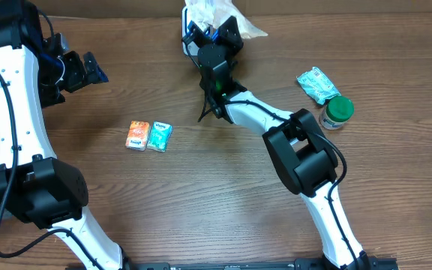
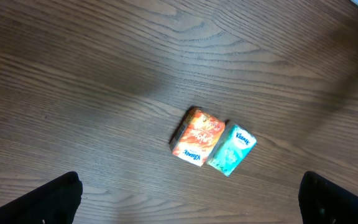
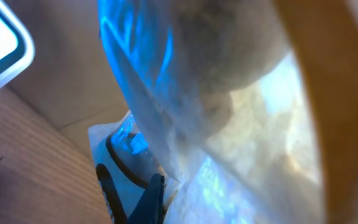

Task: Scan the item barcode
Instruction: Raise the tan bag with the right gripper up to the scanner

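Overhead, clear bag (image 1: 203, 11), tan item (image 1: 250, 30) inside

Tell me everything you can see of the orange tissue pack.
The orange tissue pack is a small, soft-looking rectangular packet in glossy printed wrap, with blue Kleenex lettering near one end. It lies flat on the wooden table, long side against the teal pack, apparently touching. Nothing else touches it.

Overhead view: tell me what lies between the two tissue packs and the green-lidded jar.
In the overhead view, the right arm crosses between the tissue packs and the green-lidded jar; otherwise only bare table.
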Controlling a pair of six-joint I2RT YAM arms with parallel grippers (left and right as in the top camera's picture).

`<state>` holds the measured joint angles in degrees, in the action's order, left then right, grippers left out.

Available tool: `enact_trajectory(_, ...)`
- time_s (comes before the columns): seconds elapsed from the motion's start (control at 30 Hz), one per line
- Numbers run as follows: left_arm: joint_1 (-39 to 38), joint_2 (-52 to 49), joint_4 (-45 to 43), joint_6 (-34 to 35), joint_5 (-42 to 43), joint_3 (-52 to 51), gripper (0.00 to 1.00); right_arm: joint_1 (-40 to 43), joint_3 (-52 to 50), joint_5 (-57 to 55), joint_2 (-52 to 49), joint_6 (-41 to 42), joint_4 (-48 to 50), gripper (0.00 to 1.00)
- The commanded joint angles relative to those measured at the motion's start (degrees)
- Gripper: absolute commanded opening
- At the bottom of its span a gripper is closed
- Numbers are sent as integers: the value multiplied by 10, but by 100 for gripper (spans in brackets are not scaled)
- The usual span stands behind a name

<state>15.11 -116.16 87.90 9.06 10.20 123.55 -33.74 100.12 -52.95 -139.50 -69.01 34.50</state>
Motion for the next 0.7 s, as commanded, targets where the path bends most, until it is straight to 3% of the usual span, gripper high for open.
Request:
enact_trajectory(0.0, 2, 7, -1, 3, -4, 8, 100, 1, 4, -14, -12, -2, -15, 4)
enact_trajectory(0.67, 2, 7, -1, 3, -4, 8, 100, -5, 4, -17, -23, -3, -11, 4)
